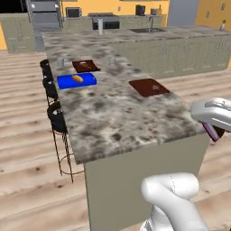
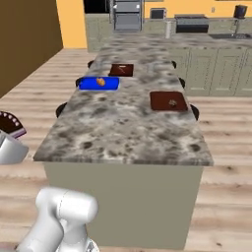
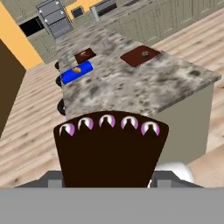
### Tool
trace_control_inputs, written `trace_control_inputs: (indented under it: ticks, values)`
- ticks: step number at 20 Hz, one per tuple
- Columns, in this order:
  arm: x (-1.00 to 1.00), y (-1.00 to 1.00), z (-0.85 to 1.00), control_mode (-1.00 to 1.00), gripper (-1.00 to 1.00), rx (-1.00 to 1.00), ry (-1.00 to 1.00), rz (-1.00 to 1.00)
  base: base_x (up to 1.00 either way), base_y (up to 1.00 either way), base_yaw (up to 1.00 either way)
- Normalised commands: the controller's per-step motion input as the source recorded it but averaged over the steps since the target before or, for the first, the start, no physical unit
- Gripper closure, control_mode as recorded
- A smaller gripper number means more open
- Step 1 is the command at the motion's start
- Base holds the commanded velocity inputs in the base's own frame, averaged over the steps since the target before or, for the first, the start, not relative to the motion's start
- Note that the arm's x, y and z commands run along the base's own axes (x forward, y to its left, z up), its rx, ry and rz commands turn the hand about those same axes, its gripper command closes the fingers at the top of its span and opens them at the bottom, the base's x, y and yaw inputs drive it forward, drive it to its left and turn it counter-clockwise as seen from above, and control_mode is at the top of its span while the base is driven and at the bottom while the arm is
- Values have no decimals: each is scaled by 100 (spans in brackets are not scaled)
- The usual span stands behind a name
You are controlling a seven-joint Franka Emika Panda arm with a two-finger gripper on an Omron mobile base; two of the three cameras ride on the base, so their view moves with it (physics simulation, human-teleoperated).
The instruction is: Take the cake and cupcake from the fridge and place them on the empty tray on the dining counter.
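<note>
My gripper (image 1: 214,130) is shut on the cake (image 3: 109,148), a dark chocolate wedge with pink and white dollops along its edge. The slice sits between the fingers in the hand view. The cake (image 2: 11,125) hangs in the air short of the near end of the dining counter (image 1: 122,122), higher than its top. The dark reddish-brown tray (image 1: 145,88) lies on the counter's right side, with the tiny cupcake (image 2: 173,103) sitting on it. The same tray (image 3: 139,57) appears far ahead of the cake in the hand view. The fridge is in view at the back.
A blue tray (image 1: 76,80) with an orange item and a second dark brown board (image 1: 85,66) lie on the far left part of the counter. Black stools (image 1: 56,118) line its left side. Kitchen cabinets, an oven and a sink stand behind.
</note>
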Motion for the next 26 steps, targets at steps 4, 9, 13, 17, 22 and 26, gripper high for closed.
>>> trace_control_inputs:
  ticks: [4,9,13,17,22,26]
  values:
    - [0,0,0,100,100,0,0,0,-18,-100,52]
    - [0,0,0,100,100,0,0,0,-30,-100,48]
    - [0,0,0,100,100,0,0,0,-56,-100,24]
    - [0,0,0,100,100,0,0,0,-58,-100,14]
    - [0,0,0,100,100,0,0,0,-10,-100,15]
    - [0,0,0,100,100,0,0,0,34,-100,28]
